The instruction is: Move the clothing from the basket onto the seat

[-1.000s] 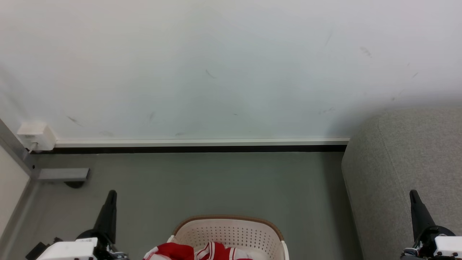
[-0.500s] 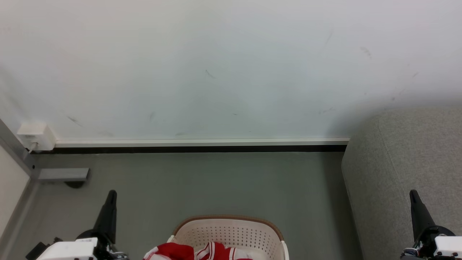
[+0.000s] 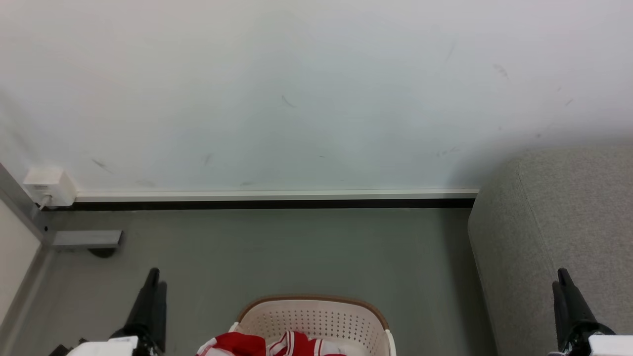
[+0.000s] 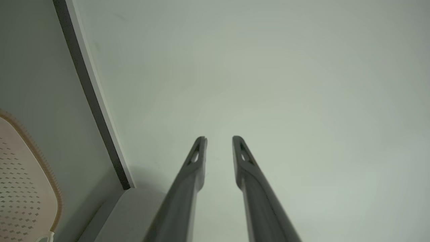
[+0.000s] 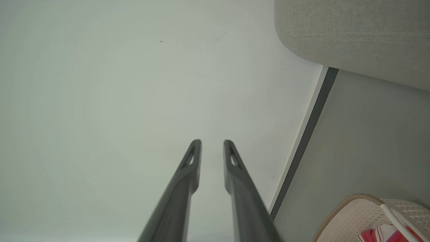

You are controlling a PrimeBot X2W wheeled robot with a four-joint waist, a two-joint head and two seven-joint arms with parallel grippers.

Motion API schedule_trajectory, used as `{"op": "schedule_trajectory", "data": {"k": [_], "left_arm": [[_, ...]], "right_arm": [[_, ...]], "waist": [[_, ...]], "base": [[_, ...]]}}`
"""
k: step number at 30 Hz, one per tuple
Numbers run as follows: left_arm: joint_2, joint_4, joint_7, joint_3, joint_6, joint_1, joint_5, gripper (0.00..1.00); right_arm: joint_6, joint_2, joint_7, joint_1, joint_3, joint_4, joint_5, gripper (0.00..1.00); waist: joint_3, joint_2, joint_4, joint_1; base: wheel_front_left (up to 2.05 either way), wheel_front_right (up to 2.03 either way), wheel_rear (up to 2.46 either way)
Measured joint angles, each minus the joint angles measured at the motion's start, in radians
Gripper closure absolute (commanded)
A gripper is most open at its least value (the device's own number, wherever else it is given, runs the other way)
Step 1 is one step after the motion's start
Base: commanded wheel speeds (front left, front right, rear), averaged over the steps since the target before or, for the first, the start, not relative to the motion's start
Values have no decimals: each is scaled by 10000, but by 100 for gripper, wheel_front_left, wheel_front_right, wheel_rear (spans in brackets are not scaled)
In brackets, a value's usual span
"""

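The head view's bottom edge cuts off the basket [image 3: 316,302] and the clothing [image 3: 237,344] inside; left claw [image 4: 219,138] and right claw [image 5: 212,142] face the wall [image 3: 316,99], slightly parted, released

The left gripper [image 3: 157,279] rises at the lower left of the head view and the right gripper [image 3: 558,278] at the lower right. Both point upward, empty, jaws parted by a narrow gap. A white wrist housing [image 3: 106,345] sits below the left one.
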Motion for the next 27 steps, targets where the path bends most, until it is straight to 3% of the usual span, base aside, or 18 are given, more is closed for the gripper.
{"op": "schedule_trajectory", "data": {"k": [14,27], "left_arm": [[-31,186,-621,-529,25,198,224,0],[-27,77,-1164,-886,282,182,2355,0]], "right_arm": [[0,-10,-602,233,474,-35,-782,0],[0,-61,-1156,348,631,-621,-4015,0]], "waist": [[21,0,49,0],[55,0,118,0]], "base": [[0,0,0],[0,0,0]]}}
